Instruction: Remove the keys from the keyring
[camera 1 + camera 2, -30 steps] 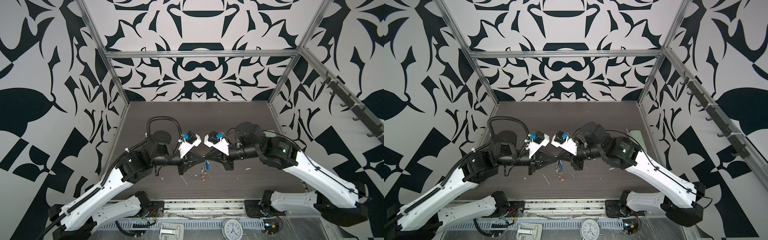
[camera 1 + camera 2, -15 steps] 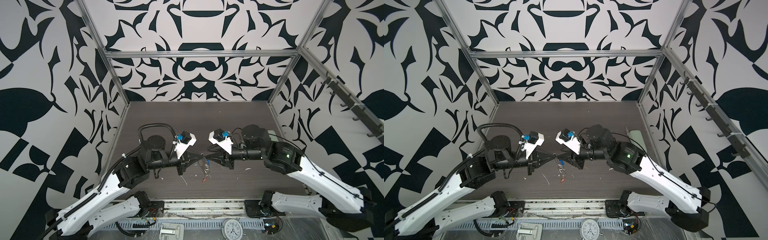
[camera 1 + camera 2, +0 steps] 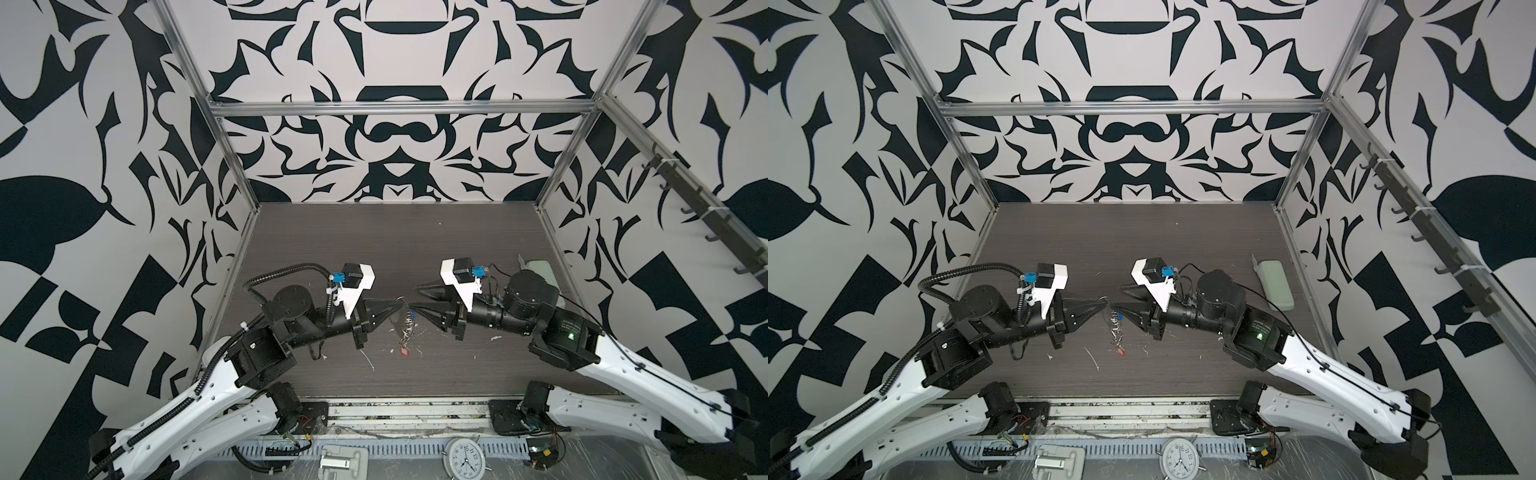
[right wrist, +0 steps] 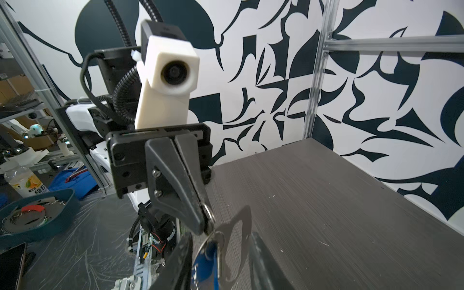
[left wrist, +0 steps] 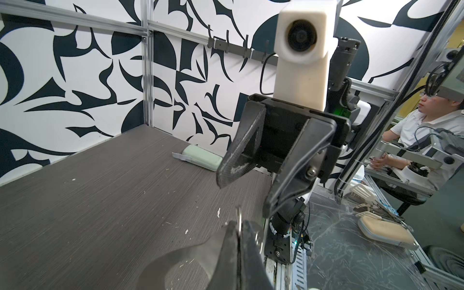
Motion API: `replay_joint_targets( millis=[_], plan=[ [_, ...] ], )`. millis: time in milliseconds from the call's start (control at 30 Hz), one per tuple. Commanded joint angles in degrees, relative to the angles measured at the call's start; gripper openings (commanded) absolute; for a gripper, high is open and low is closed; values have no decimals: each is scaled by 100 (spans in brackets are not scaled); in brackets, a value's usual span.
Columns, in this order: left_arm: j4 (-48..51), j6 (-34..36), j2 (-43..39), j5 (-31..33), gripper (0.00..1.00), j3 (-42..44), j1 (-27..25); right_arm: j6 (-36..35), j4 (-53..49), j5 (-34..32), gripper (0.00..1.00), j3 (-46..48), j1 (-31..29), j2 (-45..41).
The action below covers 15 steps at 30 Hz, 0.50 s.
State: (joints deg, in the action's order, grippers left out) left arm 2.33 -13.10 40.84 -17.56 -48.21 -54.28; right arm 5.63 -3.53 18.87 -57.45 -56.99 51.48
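My left gripper [image 3: 401, 303] is shut on a small silver ring [image 4: 208, 213] at the top of the keyring [image 3: 406, 326], which hangs from its tip in both top views. The blue-tagged key [image 4: 203, 263] and the flat pale-grey D-shaped loop [image 4: 247, 226] dangle just below that ring. The red-tagged key [image 3: 404, 352] is at the chain's low end, well above the tabletop. My right gripper [image 3: 414, 299] faces the left one, open, with one finger on each side of the blue tag and loop, gripping neither. In the left wrist view only the ring's edge [image 5: 239, 216] shows.
A pale-green oblong case [image 3: 538, 270] lies by the right wall, behind the right arm. White scraps [image 3: 368, 359] litter the dark table [image 3: 374, 249]. A clock [image 3: 463, 453] sits beyond the front edge. A hook rail [image 3: 685, 195] runs along the right wall.
The right gripper has opened and let go of the keyring. Both arms have risen a little, the left still holding the ring.
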Motion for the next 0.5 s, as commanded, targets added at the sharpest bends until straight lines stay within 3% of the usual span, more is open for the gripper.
replay_joint_targets(
  millis=[0,267,467],
  plan=[
    [-373,-95,-49,-64,0,-1,14,157,658,129,40,-20,-14,-16],
    [-391,-112,-88,-93,0,39,15,219,612,515,40,-42,-12,67],
    [-400,-138,-67,-192,0,22,21,228,606,574,33,-59,-17,108]
  ],
)
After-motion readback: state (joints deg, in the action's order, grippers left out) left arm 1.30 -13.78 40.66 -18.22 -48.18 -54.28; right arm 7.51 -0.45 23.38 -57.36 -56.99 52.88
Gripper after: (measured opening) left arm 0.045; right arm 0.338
